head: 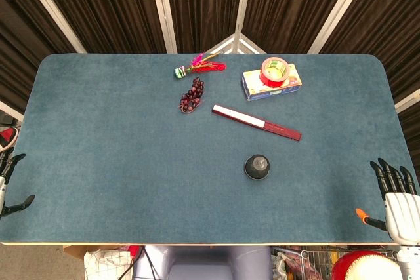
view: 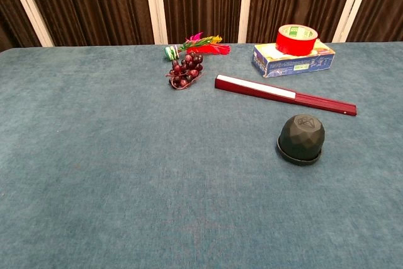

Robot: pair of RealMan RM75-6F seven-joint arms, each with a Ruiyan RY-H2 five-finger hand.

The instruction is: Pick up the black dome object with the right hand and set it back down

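The black dome object stands upright on the blue table cloth, right of centre and toward the front. My right hand hovers at the table's front right corner, well to the right of the dome, fingers spread and holding nothing. My left hand shows only partly at the front left edge, fingers apart and empty. Neither hand appears in the chest view.
A closed red folding fan lies just behind the dome. Further back sit a box with a red tape roll on top, a bunch of dark grapes, and a feathered shuttlecock.
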